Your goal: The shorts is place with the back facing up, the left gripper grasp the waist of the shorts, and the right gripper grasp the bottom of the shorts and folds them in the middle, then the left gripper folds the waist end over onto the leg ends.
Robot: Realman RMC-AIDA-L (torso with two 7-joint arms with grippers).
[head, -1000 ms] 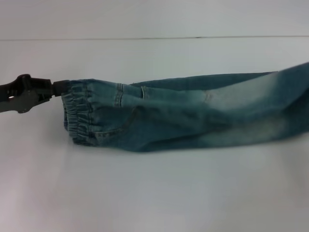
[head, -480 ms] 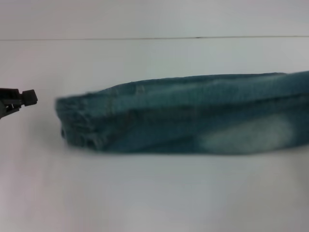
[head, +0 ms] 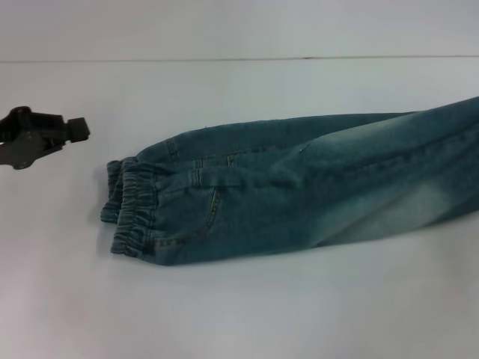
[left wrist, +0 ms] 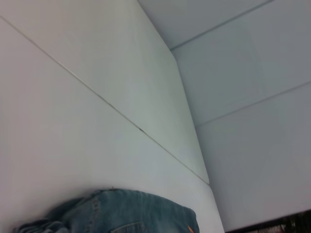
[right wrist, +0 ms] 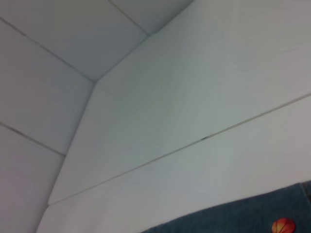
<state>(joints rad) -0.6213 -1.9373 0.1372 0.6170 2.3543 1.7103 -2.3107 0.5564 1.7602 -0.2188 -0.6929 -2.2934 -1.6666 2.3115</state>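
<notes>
Already folded lengthwise, so first fold judged done: shorts (head: 299,179) lying flat across white worktop (head: 239,299), waist of the shorts (head: 131,209) at the robot's left, legs running off to the right. Left end effector (head: 78,129) hovering just beside the waist, holding nothing; opening cannot be told. Right end effector out of sight. Next: regrip puckered elastic band, carry over to hems. Soft washed denim, faded patches, stitched pocket; orange basketball print (right wrist: 283,226).

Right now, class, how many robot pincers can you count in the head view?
1. The left pincer hangs at the left edge, apart from the waist of the shorts. The right pincer is out of view and may be past the right edge.
</notes>
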